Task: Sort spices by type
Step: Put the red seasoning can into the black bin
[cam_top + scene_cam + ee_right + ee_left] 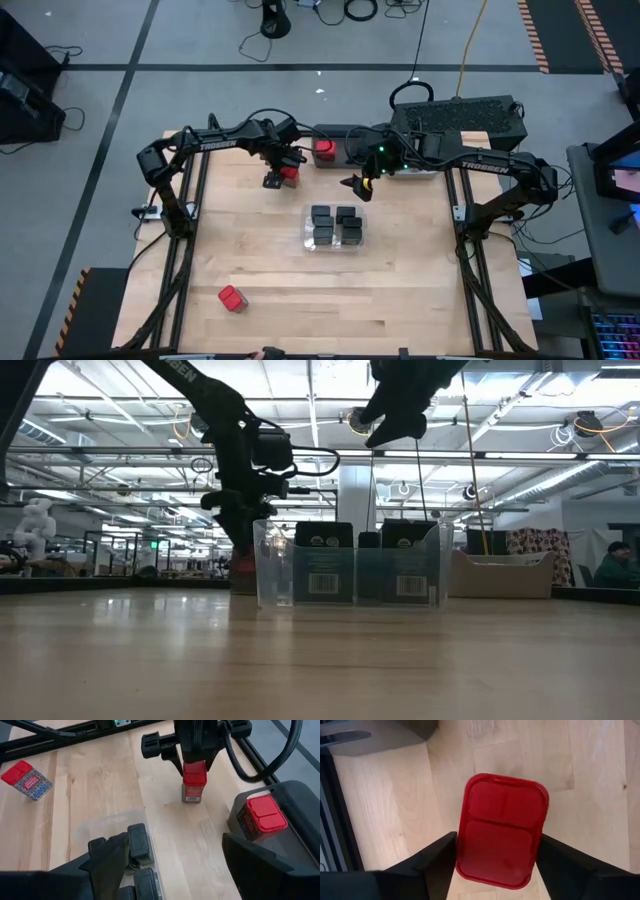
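A: Spices were partly sorted: dark ones (335, 226) in the clear bin (307, 238), one red (324, 150) already binned.

B: Left gripper (495, 857) straddled a red box (501, 830), probably not clamped; another red (232, 298) lay well in front. Right gripper (172, 862) gaped empty.

left tool (281, 177) over red-topped spice (289, 173)

**Workshop hall around a wooden table**

A pale wooden table (250, 255) stands on grey floor (90, 120) crossed by dark lines. Cables (350, 12) trail nearby. Beyond, an open hall has white ceiling beams (300, 390), bright lights and a seated person (615, 565).
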